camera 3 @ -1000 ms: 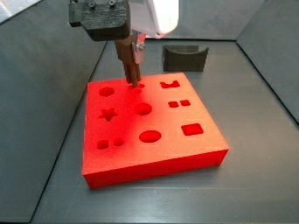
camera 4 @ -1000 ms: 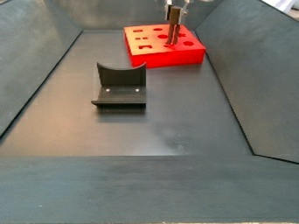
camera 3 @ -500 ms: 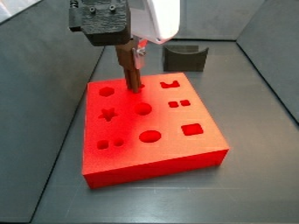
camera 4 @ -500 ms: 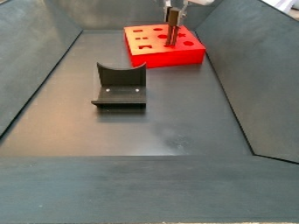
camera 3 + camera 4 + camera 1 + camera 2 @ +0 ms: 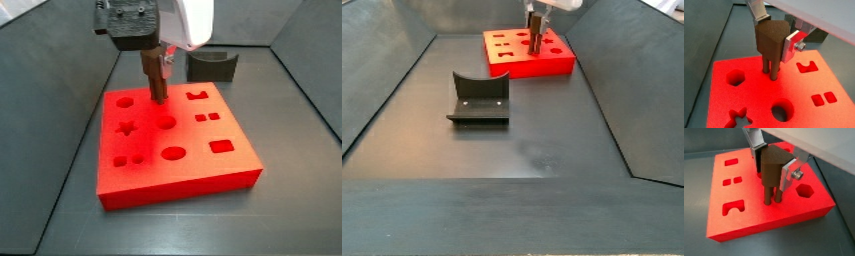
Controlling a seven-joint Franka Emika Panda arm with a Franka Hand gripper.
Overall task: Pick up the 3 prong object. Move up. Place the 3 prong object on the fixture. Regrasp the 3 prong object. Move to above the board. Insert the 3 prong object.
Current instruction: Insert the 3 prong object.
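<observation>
Upright between the silver fingers (image 5: 791,44), the brown 3 prong object (image 5: 771,42) hangs with its prongs pointing down onto the red board (image 5: 757,100); in both wrist views the prong tips reach the board's top, though whether they sit in holes or only touch the surface cannot be told. The gripper (image 5: 772,165) is clamped on the object's blocky upper part, one plate on each side, with a screw head showing on the nearer plate. In a side view the object (image 5: 156,82) stands over the board (image 5: 174,170) close to its far edge, between a hexagonal cut-out at about 9 o'clock from it and a notched cut-out at about 3 o'clock, with a round cut-out just nearer the camera at 6 o'clock. A star, small squares and a larger square lie further toward the board's near edge. The fixture (image 5: 211,66) sits on the floor beyond the board, at about 1 o'clock from the object, apart from the board. In a side view from the opposite end the fixture (image 5: 477,98) is in the middle of the floor, and the board (image 5: 529,62) lies at about 1 o'clock from it, with the gripper (image 5: 535,25) over it.
</observation>
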